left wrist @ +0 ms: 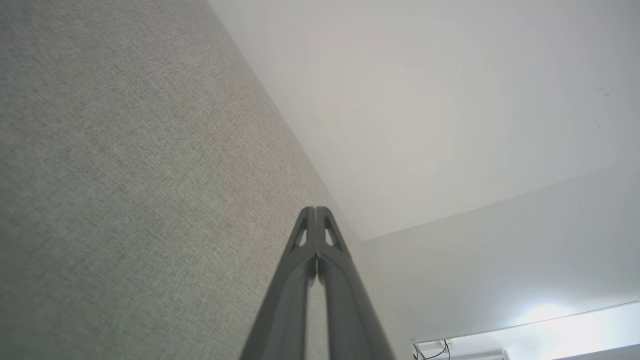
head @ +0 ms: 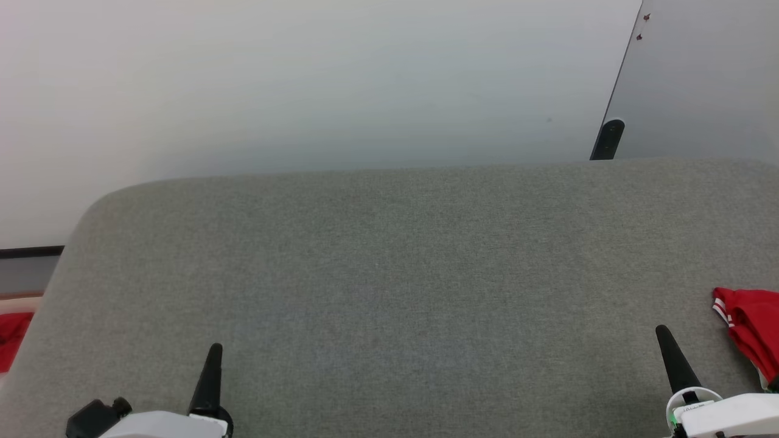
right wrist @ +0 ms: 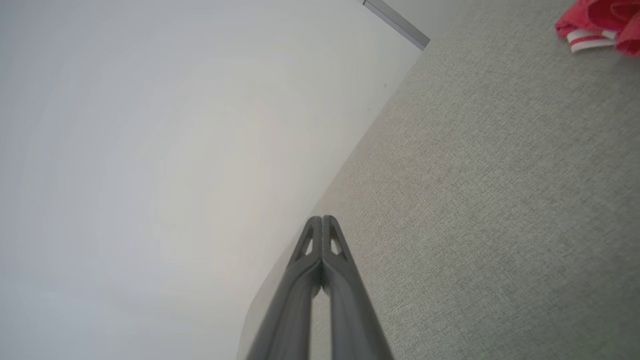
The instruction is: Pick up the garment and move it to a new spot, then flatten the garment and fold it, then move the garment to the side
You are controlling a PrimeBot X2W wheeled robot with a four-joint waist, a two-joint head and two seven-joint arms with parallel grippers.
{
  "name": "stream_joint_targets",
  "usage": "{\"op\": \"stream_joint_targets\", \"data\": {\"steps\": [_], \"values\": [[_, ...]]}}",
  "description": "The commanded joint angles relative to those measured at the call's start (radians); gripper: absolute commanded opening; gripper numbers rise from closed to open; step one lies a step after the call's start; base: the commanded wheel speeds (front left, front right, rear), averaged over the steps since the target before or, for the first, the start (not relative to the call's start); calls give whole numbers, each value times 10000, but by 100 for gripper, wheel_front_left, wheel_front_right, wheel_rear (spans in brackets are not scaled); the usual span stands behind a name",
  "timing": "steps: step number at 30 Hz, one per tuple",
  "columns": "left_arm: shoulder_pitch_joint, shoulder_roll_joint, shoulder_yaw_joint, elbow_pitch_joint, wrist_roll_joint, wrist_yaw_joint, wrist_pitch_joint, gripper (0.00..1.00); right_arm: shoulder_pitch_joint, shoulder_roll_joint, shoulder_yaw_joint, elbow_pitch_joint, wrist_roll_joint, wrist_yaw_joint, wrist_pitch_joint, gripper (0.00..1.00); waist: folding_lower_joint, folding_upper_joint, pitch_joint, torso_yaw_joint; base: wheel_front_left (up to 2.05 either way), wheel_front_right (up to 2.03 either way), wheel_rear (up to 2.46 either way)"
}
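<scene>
Count, head view: one grey cloth-covered surface [head: 389, 274], one garment [head: 753, 331], one small red fabric piece [head: 11, 337], two grippers, one dark post [head: 608, 139].

Garment: bunched, red, with white-and-red striped trim showing on its left side. It lies on the grey surface at the right edge of the frame, below mid-height, partly cut off by the frame. In the right wrist view it sits in the upper right corner [right wrist: 597, 22], well apart from the fingertips.

Small red fabric piece: at the left edge of the frame, beyond the surface's left border.

Left gripper [head: 215, 349]: lower left of the frame, pale wrist housing at the bottom edge, fingers pointing up the frame and leaning slightly right. Jaws pressed together, holding nothing.

Right gripper [head: 661, 331]: lower right, fingers pointing up and leaning slightly left, just left of the garment and apart from it. Jaws pressed together, holding nothing.

Both wrist views show each finger pair raised above the grey cloth, not touching it.

Dark post: upper right, behind the surface's far edge.
</scene>
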Motion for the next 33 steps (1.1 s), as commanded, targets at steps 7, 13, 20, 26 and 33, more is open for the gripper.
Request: {"op": "stream_joint_targets", "data": {"steps": [7,13,20,26,33], "values": [[-325,-41,114,8,-800,-129,219,0,-353,56,-81,41,879,-7,72,0,0,0,61,14,0,0,0],[-462,-86,165,51,-1323,-187,367,0,-463,96,-110,114,1418,-8,126,0,0,0,110,24,0,0,0],[-577,-136,220,95,-1892,-222,543,0,-547,138,-138,205,2020,-9,183,0,0,0,167,36,0,0,0],[-678,-181,263,131,-2349,-275,667,0,-650,172,-157,265,2503,-9,234,0,0,0,216,47,0,0,0],[-792,-224,313,179,-2855,-302,811,0,-715,210,-177,345,3037,-10,271,0,0,0,273,59,0,0,0]]}}
